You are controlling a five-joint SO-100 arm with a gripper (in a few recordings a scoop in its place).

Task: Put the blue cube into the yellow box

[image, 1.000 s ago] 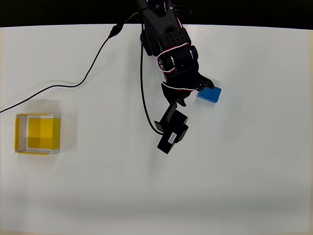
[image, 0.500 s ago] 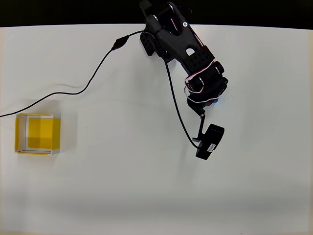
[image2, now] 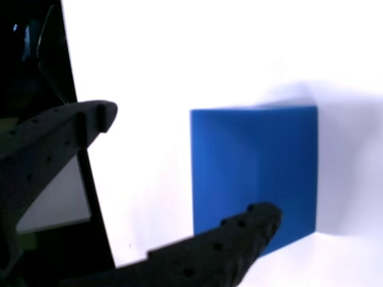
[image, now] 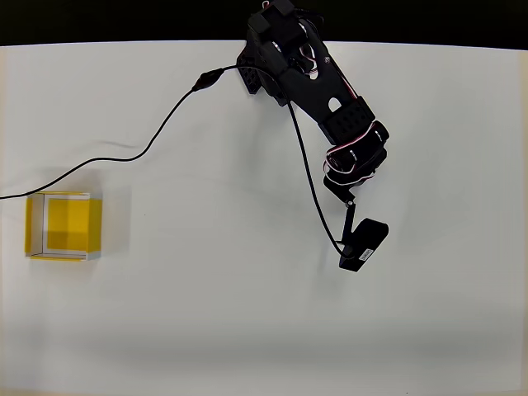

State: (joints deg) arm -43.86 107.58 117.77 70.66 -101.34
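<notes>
On the white table, overhead view: black jointed arm reaches from 12 o'clock toward centre-right. Small square yellow open-topped box with pale rims sits at 9 o'clock, well apart. Wrist view: jaws parted wide, gripping nothing; solid bright-blue matte cube rests on the table just beyond, lower fingertip overlapping its bottom edge; contact unclear.

Top-down overhead; close wrist camera.
</notes>
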